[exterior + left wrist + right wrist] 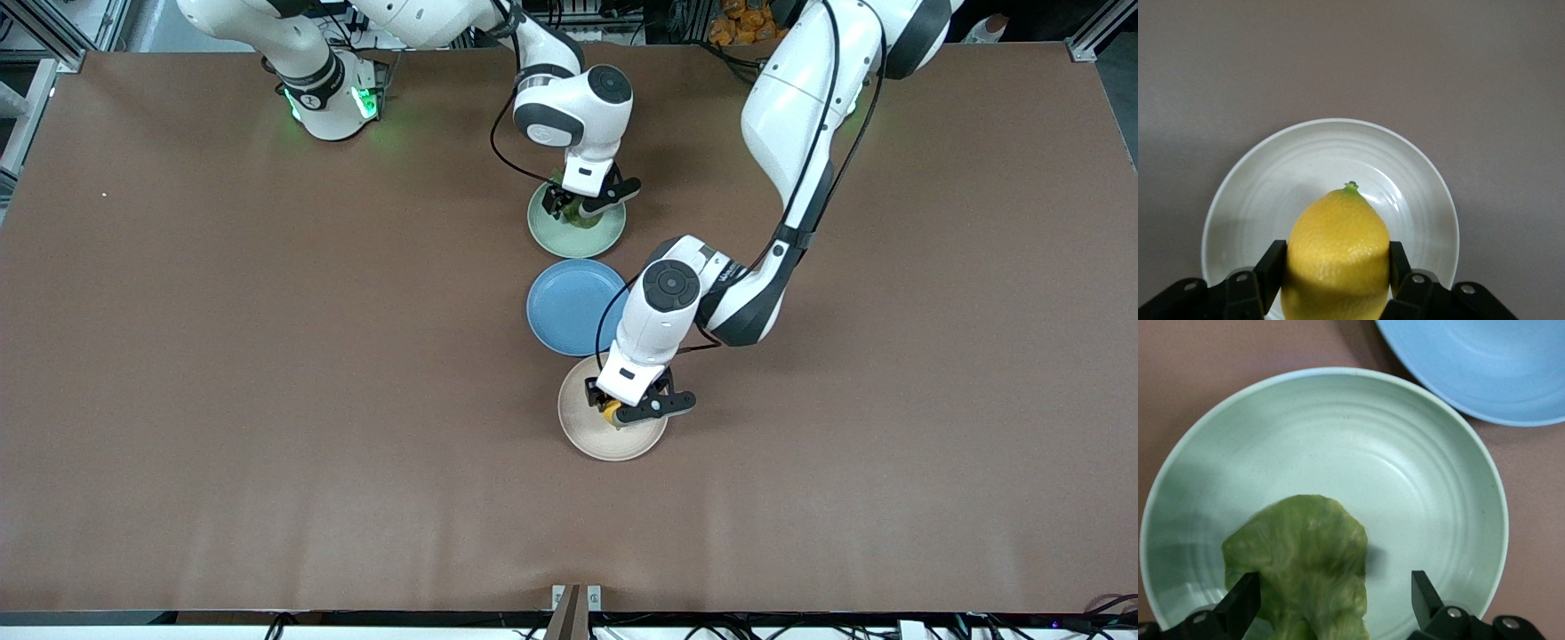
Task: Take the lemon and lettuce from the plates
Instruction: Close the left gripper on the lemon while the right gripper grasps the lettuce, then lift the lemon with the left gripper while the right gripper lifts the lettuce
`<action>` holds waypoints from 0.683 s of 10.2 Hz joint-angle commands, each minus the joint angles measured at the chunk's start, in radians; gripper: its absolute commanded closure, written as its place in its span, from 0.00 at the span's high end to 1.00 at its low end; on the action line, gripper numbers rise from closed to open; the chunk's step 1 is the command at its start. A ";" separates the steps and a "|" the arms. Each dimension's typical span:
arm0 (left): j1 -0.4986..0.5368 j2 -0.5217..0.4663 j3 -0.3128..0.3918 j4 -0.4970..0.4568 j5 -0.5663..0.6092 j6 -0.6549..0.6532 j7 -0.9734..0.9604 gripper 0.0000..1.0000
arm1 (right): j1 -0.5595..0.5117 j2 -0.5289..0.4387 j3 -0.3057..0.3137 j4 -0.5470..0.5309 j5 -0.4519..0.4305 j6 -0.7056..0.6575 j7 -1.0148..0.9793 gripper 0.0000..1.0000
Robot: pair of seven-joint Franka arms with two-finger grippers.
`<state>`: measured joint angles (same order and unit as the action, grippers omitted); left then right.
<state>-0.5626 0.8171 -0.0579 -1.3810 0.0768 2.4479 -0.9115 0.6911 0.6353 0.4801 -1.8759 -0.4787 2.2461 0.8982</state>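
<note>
We see the left pincer [1336,277] clamped on the lemon [1338,257] over the beige plate [1258,193]; right pincer [1331,603] spread wide around the lettuce [1305,567] on the mint plate [1405,453], mid-table.

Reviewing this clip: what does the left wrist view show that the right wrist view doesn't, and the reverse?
Only the left wrist view shows the lemon clamped between the left gripper's fingers over the beige plate. Only the right wrist view shows the lettuce on the mint green plate, the right gripper open around it, and part of the blue plate. Both show the brown table.
</note>
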 commanded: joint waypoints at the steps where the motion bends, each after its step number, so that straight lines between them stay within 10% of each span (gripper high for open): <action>1: 0.016 -0.091 0.003 -0.020 0.032 -0.105 -0.040 0.00 | 0.011 0.020 0.006 0.012 -0.037 -0.002 0.034 0.97; 7: 0.116 -0.334 0.000 -0.265 0.035 -0.158 0.035 0.00 | 0.027 0.035 0.008 0.027 -0.028 0.000 0.079 0.15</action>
<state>-0.4740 0.5558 -0.0540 -1.5476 0.0880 2.2887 -0.8997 0.7120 0.6515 0.4867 -1.8671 -0.4848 2.2494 0.9368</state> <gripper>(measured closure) 0.335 0.718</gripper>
